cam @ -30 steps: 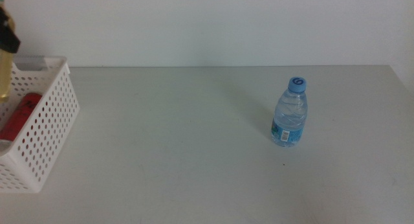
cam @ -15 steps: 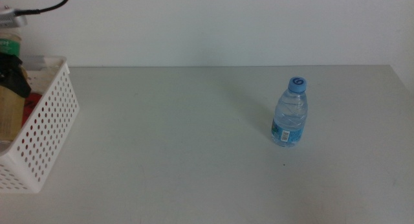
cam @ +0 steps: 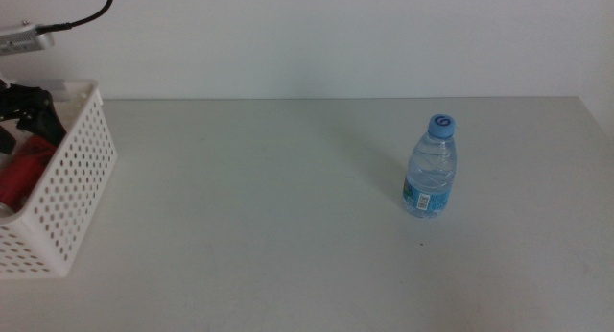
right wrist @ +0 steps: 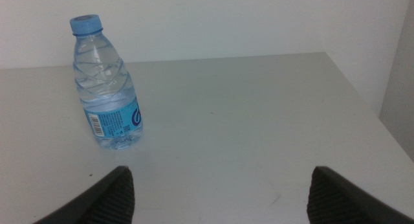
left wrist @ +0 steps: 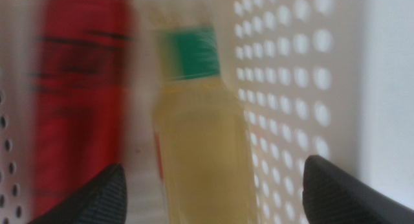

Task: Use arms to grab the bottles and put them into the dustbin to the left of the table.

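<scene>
Plain white wall behind, pale grey table (cam: 269, 207) in front. Far left: white perforated dustbin (cam: 72, 193) at the table's edge, left gripper (cam: 24, 106) now hanging over its open top, jaws spread wide and holding nothing. Half a second ago, tea bottle still upright in those jaws above the basket; now released. Inside the dustbin, seen blurred from the left wrist: tea bottle (left wrist: 197, 140) lying just beside the red soda can (left wrist: 81, 101), against the holed wall. Judged so: second item binned, one left to clear. Further right, well apart from the dustbin: water bottle (cam: 430, 166) standing upright on the table, blue cap on, unmoved over the last second. Right gripper (right wrist: 220, 198) out of the middle view, waiting near that bottle, jaws wide, nothing between them. Likely next: right arm closing on the water bottle.
</scene>
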